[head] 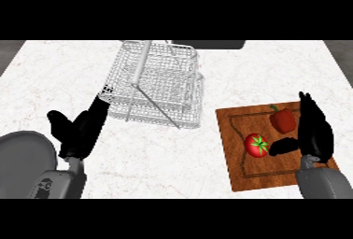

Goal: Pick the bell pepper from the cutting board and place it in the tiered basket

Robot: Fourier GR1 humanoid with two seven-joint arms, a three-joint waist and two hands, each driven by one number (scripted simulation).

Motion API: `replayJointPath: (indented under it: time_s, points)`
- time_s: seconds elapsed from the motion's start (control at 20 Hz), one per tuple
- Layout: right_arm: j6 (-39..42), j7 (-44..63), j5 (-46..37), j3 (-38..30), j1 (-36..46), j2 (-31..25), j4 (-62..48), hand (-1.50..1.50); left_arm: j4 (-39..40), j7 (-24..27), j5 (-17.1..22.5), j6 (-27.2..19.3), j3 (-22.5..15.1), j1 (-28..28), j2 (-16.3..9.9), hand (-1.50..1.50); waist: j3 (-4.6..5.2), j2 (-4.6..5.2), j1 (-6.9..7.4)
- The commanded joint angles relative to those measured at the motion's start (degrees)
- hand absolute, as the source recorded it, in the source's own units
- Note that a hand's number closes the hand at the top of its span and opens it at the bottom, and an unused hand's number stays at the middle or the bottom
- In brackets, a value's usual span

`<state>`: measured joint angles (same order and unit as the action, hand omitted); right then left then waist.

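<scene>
A red bell pepper lies on the wooden cutting board at the right, near its far edge. A red tomato with a green stem lies on the board a little nearer. My right hand stands over the board's right side, fingers straight and open, thumb reaching towards the tomato; the pepper is just left of its fingers. The white wire tiered basket stands at the centre back. My left hand is open beside the basket's lower left corner, holding nothing.
The counter is white marble. A dark object shows at the back edge behind the basket. My grey forearms enter at the lower left and lower right.
</scene>
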<state>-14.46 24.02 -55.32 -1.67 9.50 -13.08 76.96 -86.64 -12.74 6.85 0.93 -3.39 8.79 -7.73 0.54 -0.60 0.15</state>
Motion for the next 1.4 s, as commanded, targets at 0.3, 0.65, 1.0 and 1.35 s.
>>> replayJointPath:
  time_s: [0.3, 0.65, 1.0, 1.35]
  points:
    - [0.77, -7.14, 1.9, -0.79, 5.37, 0.07, -11.89, 1.5, 0.46, -2.31, 0.08, 1.35, -1.15, 1.39, 2.3, 0.0, -0.57, 0.7, 0.15]
    - [-7.49, -15.34, -0.14, 0.12, 3.37, 1.32, -15.05, 1.5, 0.2, -0.87, 1.91, 4.73, 1.77, -0.68, -0.43, 0.0, -0.57, 0.71, 0.29]
    - [-9.03, -15.69, 0.94, -1.15, 4.3, 2.02, -11.1, 1.5, 1.8, 0.72, -1.7, 0.95, -0.66, 0.2, 3.71, 0.0, -0.56, 0.64, -0.11]
    - [2.98, 5.77, -8.68, 13.51, -9.51, 12.64, 1.17, 1.5, 0.19, -1.58, -0.61, 2.17, 1.25, -0.82, 0.98, 0.0, -0.12, -0.26, -1.76]
